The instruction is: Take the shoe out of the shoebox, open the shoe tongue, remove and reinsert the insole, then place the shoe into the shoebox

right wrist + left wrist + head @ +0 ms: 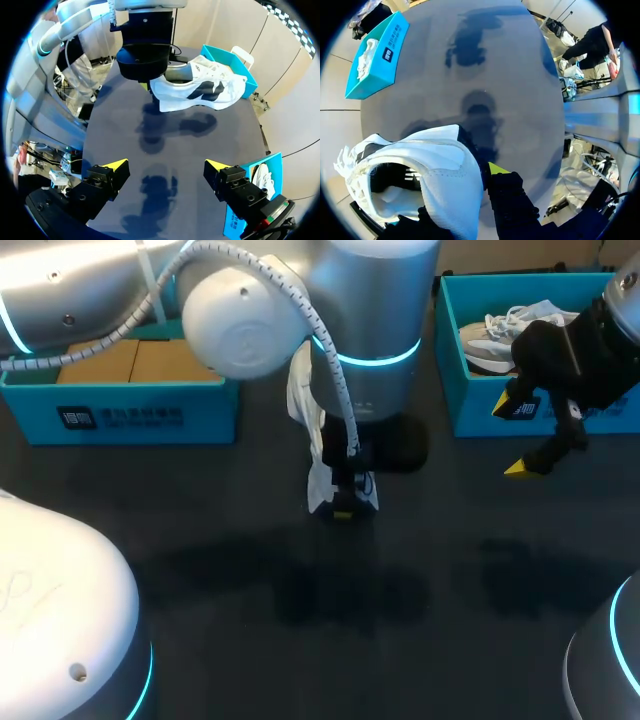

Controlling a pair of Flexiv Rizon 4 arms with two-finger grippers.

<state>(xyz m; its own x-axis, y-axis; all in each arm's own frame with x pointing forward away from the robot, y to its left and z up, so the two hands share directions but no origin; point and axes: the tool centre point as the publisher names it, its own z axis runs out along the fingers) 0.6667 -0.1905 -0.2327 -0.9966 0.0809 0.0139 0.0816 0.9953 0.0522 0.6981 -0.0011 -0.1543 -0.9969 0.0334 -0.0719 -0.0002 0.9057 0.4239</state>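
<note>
My left tool (341, 502) grips the white shoe (440, 160) over the dark surface (300, 620); my right tool (166, 167) hangs wide open beside a teal shoebox (475, 405).

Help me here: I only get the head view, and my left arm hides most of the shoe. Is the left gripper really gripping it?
Observer: Yes. The left wrist view shows the left gripper shut on the shoe at its opening's edge, one yellow-tipped finger outside.
Operator: Is the shoe resting on anything?
Observer: No. In the right wrist view it hangs clear of the table, its shadow beneath it.
Operator: And the right gripper?
Observer: The right gripper is open, with nothing between its fingers.
</note>
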